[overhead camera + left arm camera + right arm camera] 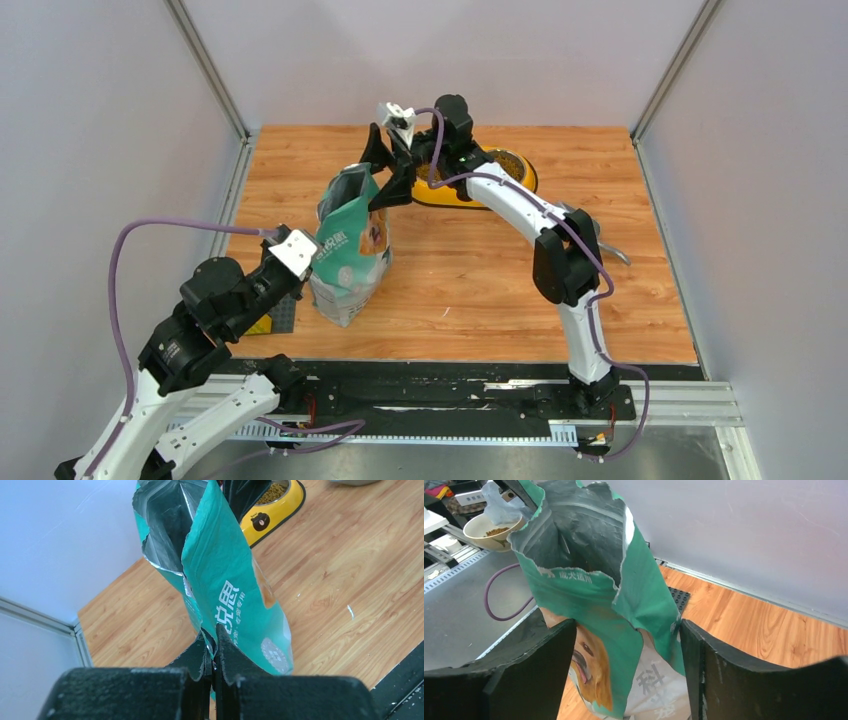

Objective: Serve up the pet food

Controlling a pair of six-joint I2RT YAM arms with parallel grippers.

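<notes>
Left claw (214,655) is clenching the teal pouch's (225,570) side seam; right claw (626,630) is gaping astride its torn mouth. Kibble, unseen inside, is likely shifting loosely; the soft, slick foil is wanting firm seam grips.

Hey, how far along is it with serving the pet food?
Done: pouch torn open, kibble in one bowl of the feeder. In hand: left gripper pinches the pouch's edge, right gripper open astride its top. Left: unclear; the other bowl is hidden behind the right arm.
</notes>
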